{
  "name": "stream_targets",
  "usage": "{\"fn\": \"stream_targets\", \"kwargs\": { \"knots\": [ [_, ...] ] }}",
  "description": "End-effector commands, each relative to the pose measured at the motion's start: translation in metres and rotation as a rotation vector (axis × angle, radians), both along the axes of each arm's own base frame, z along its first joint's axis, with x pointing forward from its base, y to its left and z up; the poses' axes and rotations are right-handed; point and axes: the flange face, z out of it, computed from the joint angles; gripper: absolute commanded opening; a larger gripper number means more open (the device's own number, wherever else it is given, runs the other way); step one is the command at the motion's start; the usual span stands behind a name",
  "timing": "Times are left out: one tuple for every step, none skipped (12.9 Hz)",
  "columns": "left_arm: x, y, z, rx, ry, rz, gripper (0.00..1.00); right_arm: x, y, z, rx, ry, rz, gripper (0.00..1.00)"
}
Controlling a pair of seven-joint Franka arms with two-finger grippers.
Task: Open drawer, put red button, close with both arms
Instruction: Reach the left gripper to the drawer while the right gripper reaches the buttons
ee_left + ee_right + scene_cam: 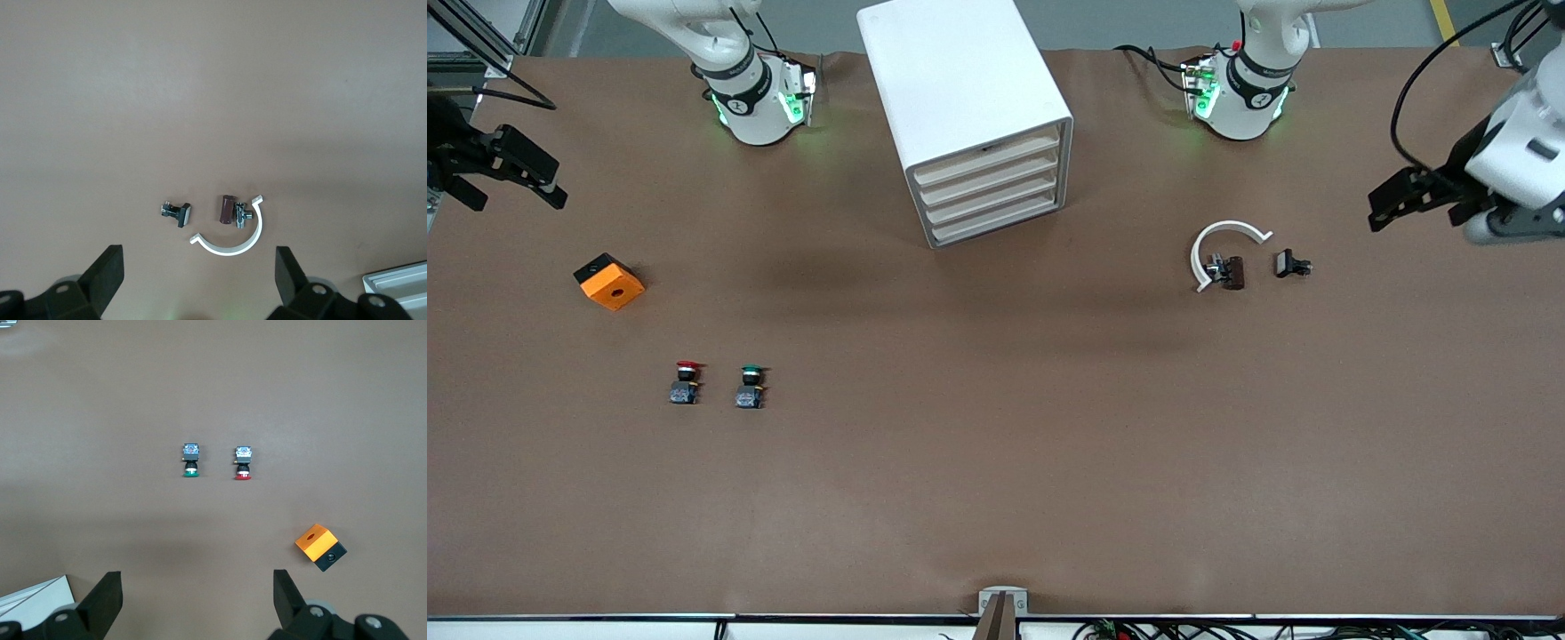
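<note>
Robotics lab, test bench setup. My two arms bolted along desk (996,498) edge, green status lights at bases. Desk covered in plain brown sheet. Cables trail past desk edge, aluminium frame rail at corner, grey floor with yellow line. Small industrial parts laid out: push buttons, orange switch box (609,281).

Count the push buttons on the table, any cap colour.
2. The red button lies toward the right arm's end of the table, nearer the front camera than the orange box; the green button lies beside it. None looks hidden.
</note>
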Motion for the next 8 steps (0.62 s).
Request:
{"fn": "stream_targets", "kwargs": {
  "knots": [
    [0.03, -0.01, -0.054, -0.017, 0.104, -0.008, 1.0, -0.003, 0.0, 0.001, 0.001, 0.009, 0.011, 1.0],
    [0.036, -0.015, -0.073, -0.02, 0.113, 0.001, 1.0, -0.004, 0.0, -0.001, 0.001, 0.02, 0.009, 1.0],
    [0.041, -0.019, -0.092, -0.021, 0.104, 0.024, 1.0, -0.004, 0.0, -0.002, 0.002, 0.025, 0.01, 1.0],
    [0.042, -0.032, -0.11, -0.02, 0.093, 0.047, 1.0, -0.005, 0.0, -0.003, 0.002, 0.031, 0.008, 1.0],
    [0.043, -0.043, -0.128, -0.019, 0.089, 0.064, 1.0, -0.006, -0.002, -0.006, 0.002, 0.038, 0.002, 1.0],
    [0.046, -0.05, -0.145, -0.019, 0.092, 0.082, 1.0, -0.006, -0.003, -0.008, 0.003, 0.04, 0.001, 1.0],
    [0.049, -0.064, -0.167, -0.015, 0.113, 0.102, 1.0, -0.005, -0.004, -0.008, 0.003, 0.037, -0.003, 1.0],
    [0.049, -0.079, -0.185, -0.007, 0.134, 0.125, 1.0, -0.004, -0.006, -0.006, 0.003, 0.032, -0.006, 1.0]
  ]
}}
